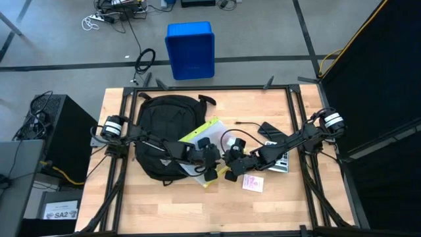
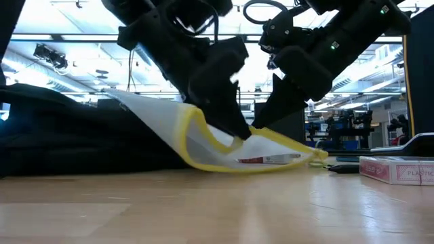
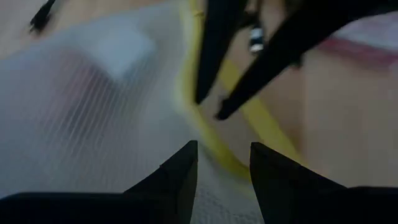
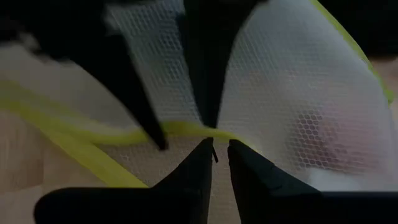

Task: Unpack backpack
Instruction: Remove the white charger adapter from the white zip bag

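Note:
The black backpack lies on the table's left half. A white mesh pouch with a yellow rim reaches from the backpack's right side toward the table's middle. Its far end is raised against the backpack and its near end lies on the wood. My left gripper and my right gripper meet over the pouch's near end, both slanting down. In the left wrist view my left gripper has the rim and mesh between its fingers. In the right wrist view my right gripper is nearly closed at the rim. My left gripper has the pouch's yellow rim and some mesh between its two fingers, slanting down from the table's left. The rim dips under its fingertips and loops up beside them. The pouch's near end stays on the table. My right gripper pinches the yellow rim at its fingertips, slanting down from the table's right, close beside the left fingers. One layer or several, I cannot tell. That part of the pouch sits just above the table.
A pink box lies just right of the grippers. Flat dark and grey things and a cable lie farther right. A blue bin stands on the floor beyond the far edge. The near strip of the table is bare wood.

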